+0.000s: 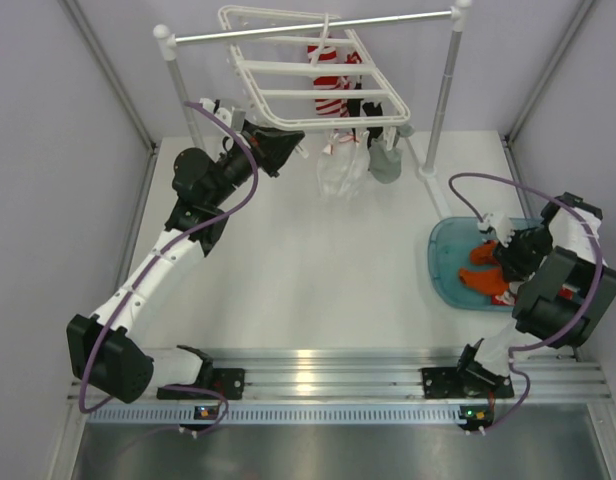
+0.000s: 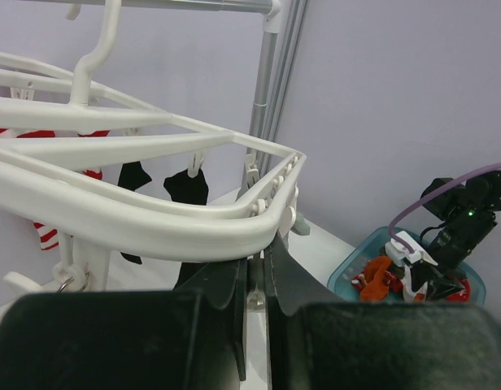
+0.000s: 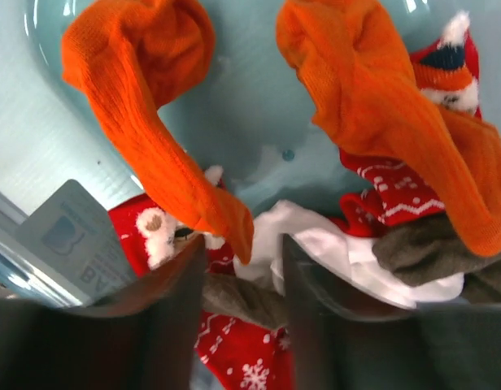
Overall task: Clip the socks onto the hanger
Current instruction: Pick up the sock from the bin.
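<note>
The white hanger [image 1: 318, 95] hangs from the silver rail, with red-and-white striped [image 1: 328, 85], white [image 1: 343, 170] and grey [image 1: 385, 163] socks clipped on. My left gripper [image 1: 291, 148] is at the hanger's near left corner. In the left wrist view its jaws [image 2: 257, 272] are almost closed on a small clip [image 2: 255, 288] under the hanger rim [image 2: 153, 223]. My right gripper [image 1: 500, 255] is down in the sock pile in the teal tray. Its fingers [image 3: 242, 280] are open astride a grey sock [image 3: 242, 299], beside a white sock [image 3: 332, 244] and two orange socks [image 3: 145, 106].
The silver rail [image 1: 318, 25] rests on two white posts [image 1: 443, 90] at the back. The teal tray [image 1: 443, 260] sits at the right with red patterned socks [image 3: 250, 357] in it. Black socks [image 2: 188, 187] hang from far clips. Grey walls close both sides.
</note>
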